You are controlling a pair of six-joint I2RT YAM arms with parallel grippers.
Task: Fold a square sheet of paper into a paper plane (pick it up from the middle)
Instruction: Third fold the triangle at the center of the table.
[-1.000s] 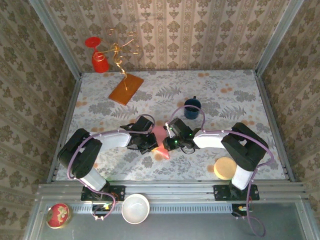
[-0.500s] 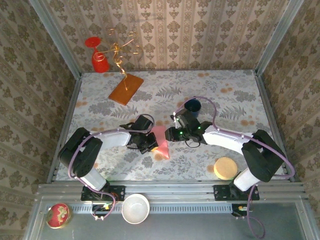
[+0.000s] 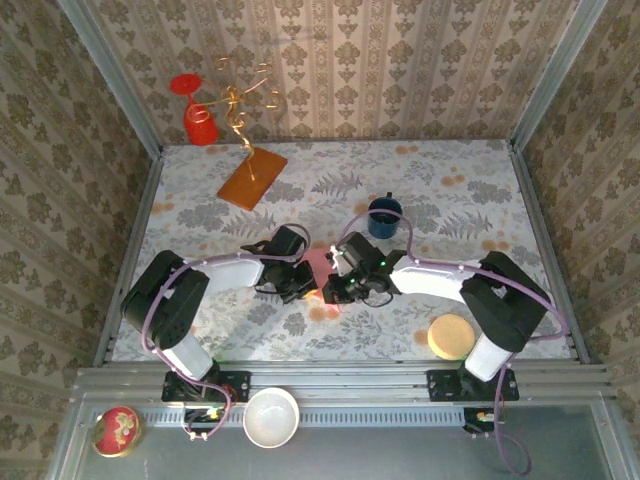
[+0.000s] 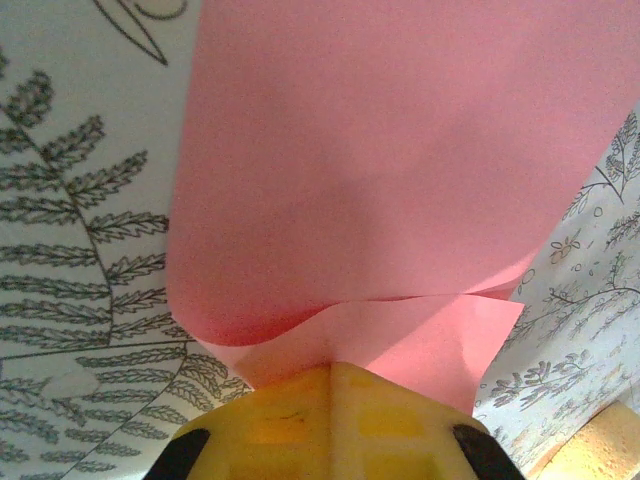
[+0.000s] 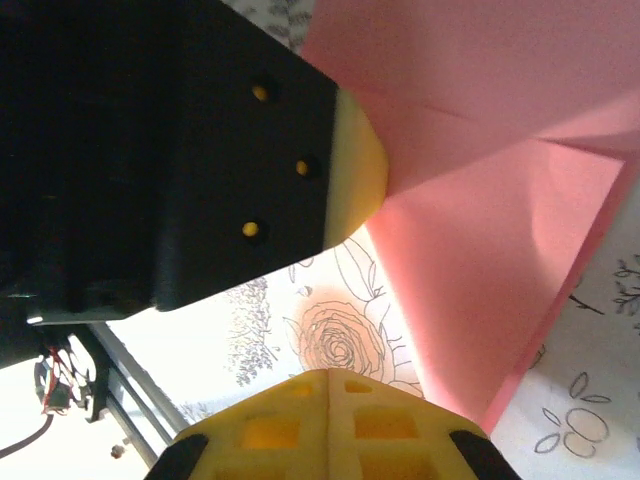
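The pink sheet of paper [image 3: 318, 268] lies loosely folded at the table's middle, between both grippers. In the left wrist view the sheet of paper [image 4: 400, 180] bulges up in a curved upper layer over a flat lower flap. My left gripper [image 4: 333, 366] is shut, and its yellow tips touch that flap's edge. From above, the left gripper [image 3: 300, 287] sits at the sheet's left side. My right gripper [image 5: 330, 372] is shut with nothing in it, over the rose print beside the sheet of paper [image 5: 480, 250]. The left gripper [image 5: 360, 165] is close across from it. From above, the right gripper [image 3: 333, 292] is at the sheet's lower right.
An orange-brown board [image 3: 252, 178] with a gold wire figure stands at the back left, and a red cup [image 3: 200, 125] hangs upside down from its left side. A dark blue cup [image 3: 385, 215] is just behind the right arm. A tan disc [image 3: 450, 336] lies front right. A white bowl [image 3: 271, 416] sits off the table.
My right gripper swung back and away from the paper, then returned to its lower right side and closed. The left gripper stayed shut at the sheet.
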